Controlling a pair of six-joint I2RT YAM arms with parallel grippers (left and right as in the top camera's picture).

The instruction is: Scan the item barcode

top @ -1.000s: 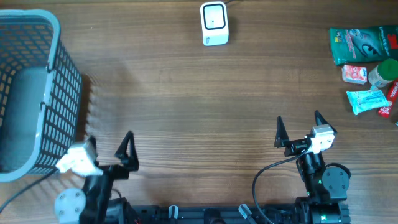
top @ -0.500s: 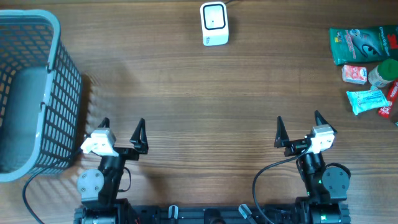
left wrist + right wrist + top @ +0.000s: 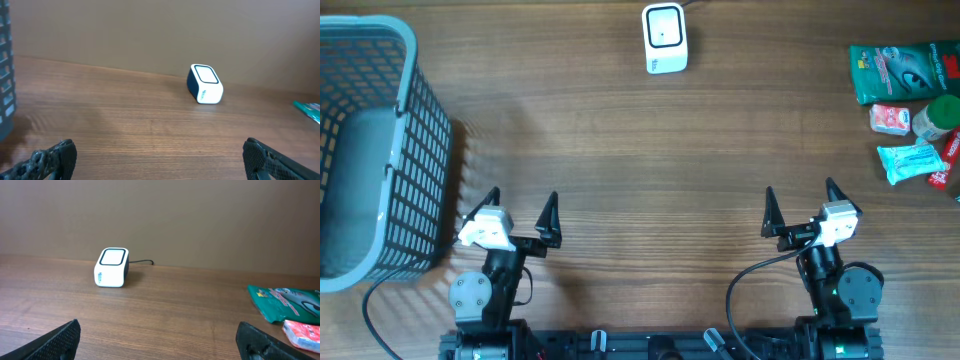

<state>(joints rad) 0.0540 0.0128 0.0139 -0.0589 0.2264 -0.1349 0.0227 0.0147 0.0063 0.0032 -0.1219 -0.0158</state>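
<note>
Over on the far left sits a grey-blue plastic basket, lattice walls all round, solid rim on top, and its floor looks bare and grey from above. It stands upright on the wooden table, throwing a soft shadow onto the boards just to its right. The left wrist view catches only a sliver of its dark mesh at the frame edge. Behind the table's far edge, a plain brown wall fills the background.

Left hand: relocated from against the near corner of the basket to just beside it, now squared toward the far edge of the tabletop.
</note>
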